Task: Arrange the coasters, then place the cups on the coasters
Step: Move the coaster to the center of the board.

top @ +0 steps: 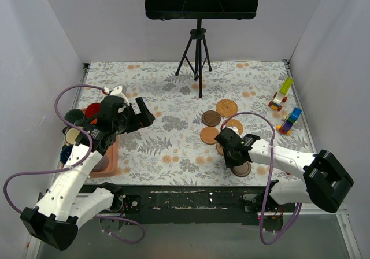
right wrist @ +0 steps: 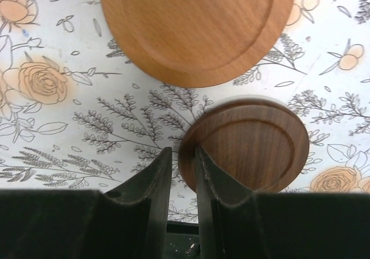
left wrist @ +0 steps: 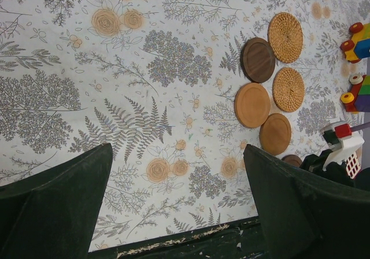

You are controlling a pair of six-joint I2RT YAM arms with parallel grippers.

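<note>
Five coasters lie clustered right of centre: two rattan [left wrist: 285, 37] [left wrist: 288, 89], a dark brown one [left wrist: 258, 59] and two orange-brown ones [left wrist: 252, 104] [left wrist: 275, 133]. A second dark brown coaster [right wrist: 254, 146] lies flat near the front edge [top: 241, 168]. My right gripper [right wrist: 181, 152] [top: 234, 158] stands astride its left rim with the jaws a narrow gap apart. One finger is over the disc and the other is on the cloth. Several cups [top: 74, 116] sit at the far left. My left gripper [left wrist: 176, 149] [top: 145, 113] hovers wide open and holds nothing.
A salmon-pink tray [top: 110, 158] lies under the left arm holding the cups. Toy blocks [top: 281, 97] [top: 289, 120] sit at the right. A music stand's tripod [top: 198, 51] stands at the back centre. White walls close both sides, and the table's front edge [left wrist: 173, 244] is close.
</note>
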